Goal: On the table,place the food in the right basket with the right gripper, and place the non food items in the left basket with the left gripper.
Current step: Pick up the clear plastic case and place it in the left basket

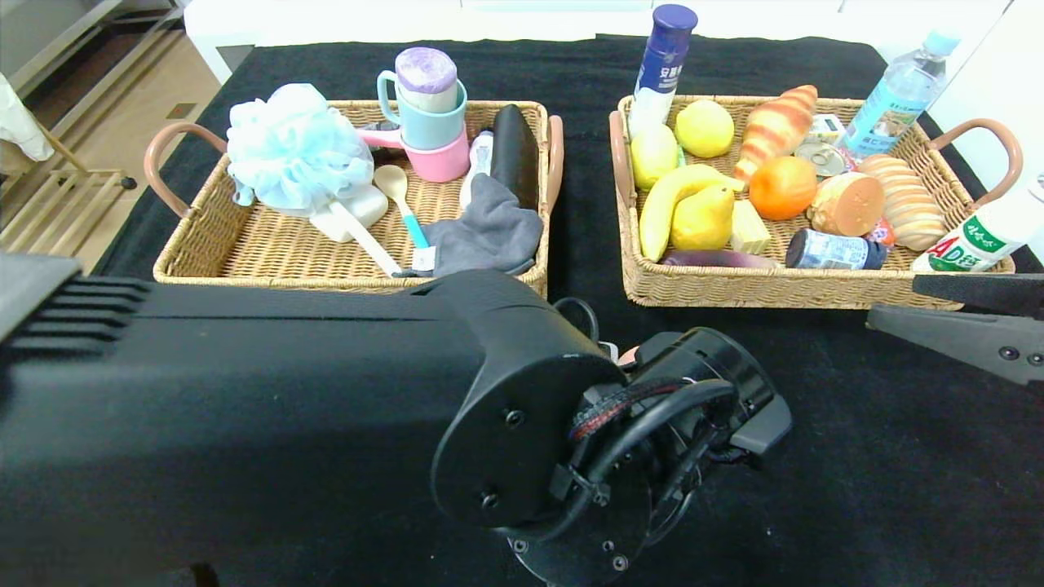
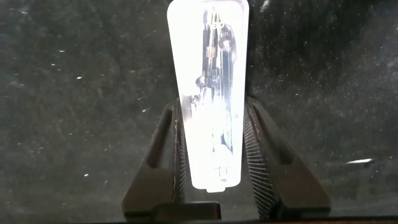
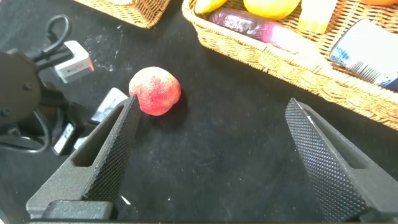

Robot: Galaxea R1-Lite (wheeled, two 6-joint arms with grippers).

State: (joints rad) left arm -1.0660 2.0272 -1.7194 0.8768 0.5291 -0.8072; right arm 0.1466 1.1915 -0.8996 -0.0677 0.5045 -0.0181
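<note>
In front of two baskets [image 1: 351, 277], one peach [image 3: 155, 91]

Left pincer [image 2: 214, 155] clamped, right pincer [image 3: 211, 149] agape

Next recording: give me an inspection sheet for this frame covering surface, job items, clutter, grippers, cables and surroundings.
Surface: black cloth table.
Job's things: left basket holds a bath pouf, cups, spoon and grey cloth; right basket holds fruit, bread, bottles and cans. A red fruit lies on the cloth outside the baskets; a clear packaged item sits between the left gripper's fingers.
Clutter: nothing seen.
Grippers: left gripper low over the cloth, shut on the clear packaged item; right gripper open, near the red fruit.
Cables: black cable loops on the left arm's wrist.
Surroundings: wooden floor and a rack on the robot's left.
</note>
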